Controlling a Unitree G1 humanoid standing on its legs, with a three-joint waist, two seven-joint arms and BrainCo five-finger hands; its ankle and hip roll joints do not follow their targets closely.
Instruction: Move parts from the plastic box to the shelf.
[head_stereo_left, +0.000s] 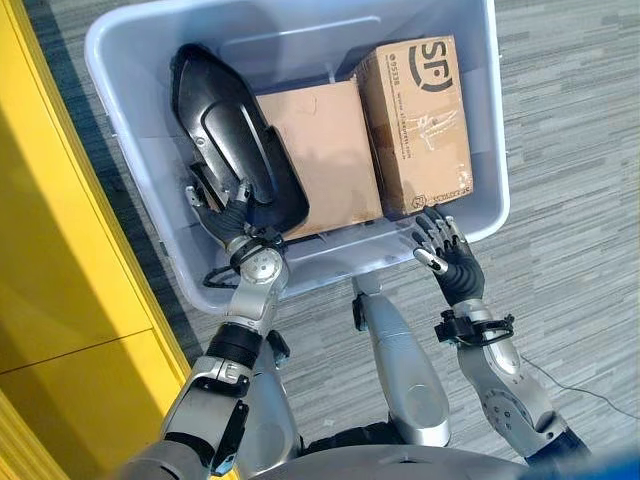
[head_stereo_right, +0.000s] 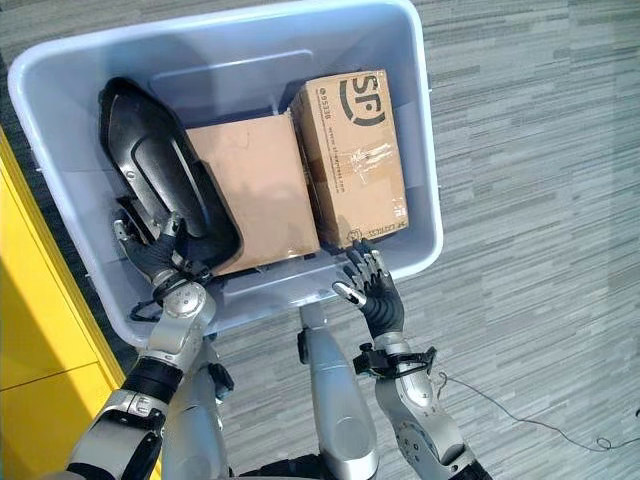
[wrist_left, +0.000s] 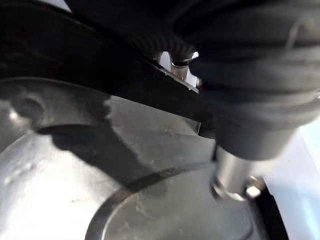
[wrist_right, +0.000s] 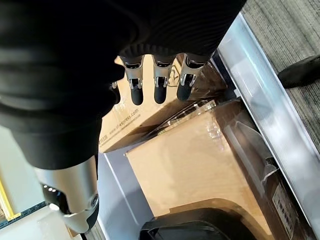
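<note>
Presently, the near end of a black moulded part (head_stereo_left: 232, 140) is being reached by the left hand (head_stereo_left: 228, 218) inside the plastic box (head_stereo_right: 420, 130), at the box's left side; the hand's fingers are being hidden against and under the part's dark edge, so whether they are being closed round it cannot be told. The right hand (head_stereo_right: 372, 285) is being held over the near rim of the box, just beside the printed cardboard carton (head_stereo_right: 352, 160), with its fingers relaxed and slightly spread and nothing being held. A plain cardboard box (head_stereo_left: 325, 155) is being kept between the black part and the carton, and all three parts are being left in the box, none yet moved. The main risk is being judged to lie in the black part: it is long, curved and glossy, and if it is being taken by one end alone it is likely to swing or slip out of the hand, or its far end could be caught against the box wall or the plain cardboard box as it is being raised. The box itself could be dragged or tipped if the part is being snagged on its rim. The box is being supported on a grey striped carpet floor (head_stereo_left: 570, 150), not on a desk, with open floor to the right, while a yellow panel (head_stereo_left: 50, 260) is being seen close along the left side, leaving little room there for swinging the long part out.
</note>
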